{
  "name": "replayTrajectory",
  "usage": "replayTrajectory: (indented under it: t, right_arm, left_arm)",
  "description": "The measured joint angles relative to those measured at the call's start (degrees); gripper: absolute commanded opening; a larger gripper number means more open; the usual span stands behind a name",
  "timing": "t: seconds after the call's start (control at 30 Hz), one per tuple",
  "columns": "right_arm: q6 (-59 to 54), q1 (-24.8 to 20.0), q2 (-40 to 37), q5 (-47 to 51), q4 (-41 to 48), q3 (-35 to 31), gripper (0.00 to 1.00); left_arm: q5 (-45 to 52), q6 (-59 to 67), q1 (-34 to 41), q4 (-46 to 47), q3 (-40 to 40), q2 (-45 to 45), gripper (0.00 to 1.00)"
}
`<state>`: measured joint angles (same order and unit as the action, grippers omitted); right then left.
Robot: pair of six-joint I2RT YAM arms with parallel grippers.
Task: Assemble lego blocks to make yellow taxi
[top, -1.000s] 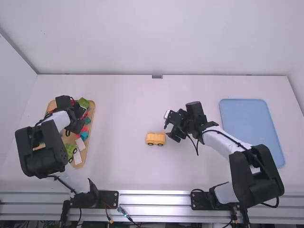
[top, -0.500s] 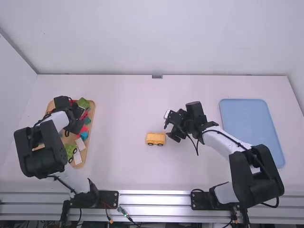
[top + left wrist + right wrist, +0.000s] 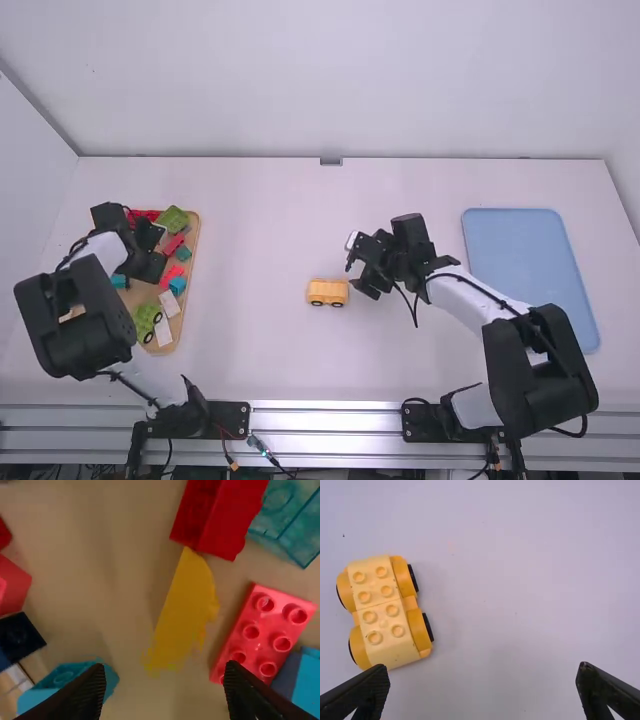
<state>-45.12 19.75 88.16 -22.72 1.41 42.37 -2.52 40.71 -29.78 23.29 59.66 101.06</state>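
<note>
On the white table (image 3: 270, 230), your left arm (image 3: 85, 320) had just shifted left over the block tray (image 3: 148, 292), left gripper (image 3: 165, 680) spread and empty, right gripper (image 3: 483, 680) likewise near the yellow car (image 3: 328, 292), suggesting you were still choosing its next piece.

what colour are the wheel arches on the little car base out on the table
Deep yellow, a shade darker than the pale studded top of the car base; the right wrist view shows it best.
</note>
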Motion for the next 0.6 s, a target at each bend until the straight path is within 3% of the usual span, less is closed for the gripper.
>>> replayTrajectory:
  t: [0.47,0.6]
  right_arm:
    - [0.0,0.0,0.0,0.0,0.3,0.0,0.99]
    - [0.0,0.0,0.0,0.0,0.3,0.0,0.99]
  left_arm:
    - [2.6,2.8,0.0,2.8,2.2,1.0,0.72]
    - [3.4,2.9,-0.3,1.9,2.6,4.3,0.64]
